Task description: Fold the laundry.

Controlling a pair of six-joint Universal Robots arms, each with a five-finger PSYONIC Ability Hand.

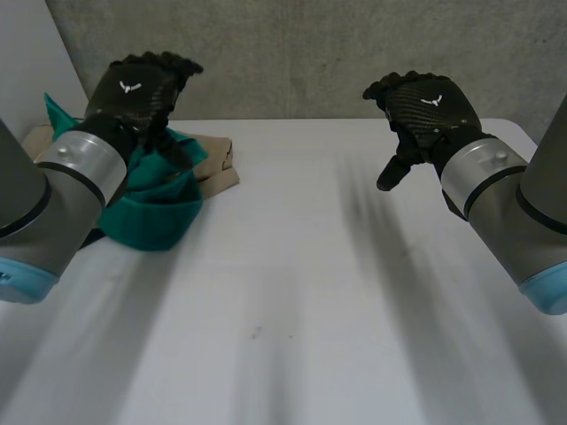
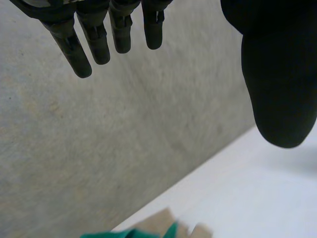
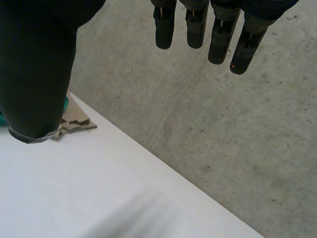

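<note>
Laundry (image 1: 159, 212) heaped on white table's (image 1: 292, 292) far corner, concrete wall (image 1: 310, 53) behind; left hand (image 1: 133, 88) and right hand (image 1: 430, 106) spread.

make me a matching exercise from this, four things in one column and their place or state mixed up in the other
1. crumpled teal green cloth
2. flat tan cloth
3. black left hand
4. black right hand

A. open, away from both cloths
B. underneath the other cloth
C. heaped on the other cloth
D. open, above the cloths

Pairs: 1-C, 2-B, 3-D, 4-A
</note>
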